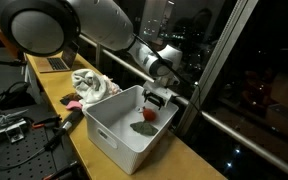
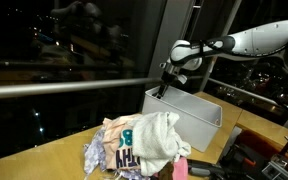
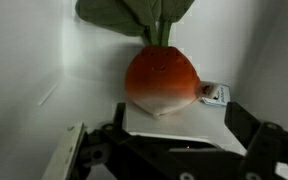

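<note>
A stuffed radish toy [image 3: 161, 78], orange-red with a white tip and green leaves, lies on the floor of a white bin [image 1: 109, 125]; it also shows in an exterior view [image 1: 145, 126]. My gripper [image 3: 167, 128] is open and empty, its two black fingers spread wide above the toy. In both exterior views the gripper [image 1: 156, 98] hangs over the bin's far end [image 2: 162, 92], its fingertips at the rim [image 2: 189, 100].
A pile of crumpled clothes [image 2: 142, 145] lies on the wooden table beside the bin and also shows in an exterior view [image 1: 92, 86]. A pink item [image 1: 72, 105] and black cables [image 1: 54, 130] lie near. A dark window and rail [image 2: 64, 85] run behind.
</note>
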